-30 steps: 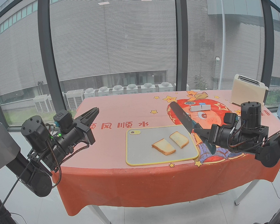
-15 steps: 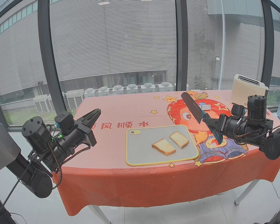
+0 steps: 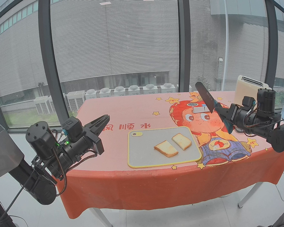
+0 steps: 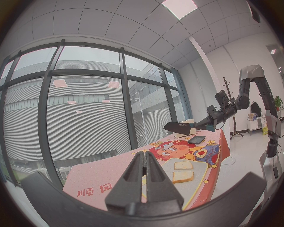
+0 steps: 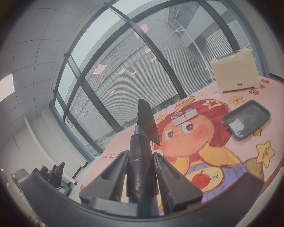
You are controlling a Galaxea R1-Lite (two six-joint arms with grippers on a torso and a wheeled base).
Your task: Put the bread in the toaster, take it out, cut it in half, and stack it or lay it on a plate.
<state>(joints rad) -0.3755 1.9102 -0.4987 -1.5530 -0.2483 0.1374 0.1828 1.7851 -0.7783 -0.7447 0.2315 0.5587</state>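
The right gripper [image 3: 224, 112] is clamping a knife [image 3: 205, 97] by its handle. The blade is slanting up over the table's [image 3: 117, 119] right side, near the toaster [image 3: 248, 89]. The right wrist view is showing a grey tray [image 5: 247, 118] lying just in front of the toaster. The left half [image 3: 166, 148] and right half [image 3: 181, 141] of the bread are lying side by side on the board [image 3: 140, 149], near the front edge. The left gripper [image 3: 100, 120], fingers pressed together and empty, is hovering at the left edge, with open cloth lying between it and the board.

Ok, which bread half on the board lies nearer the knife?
The right half, farther back on the cutting board, is closer to the knife; the left half sits nearer the front edge.
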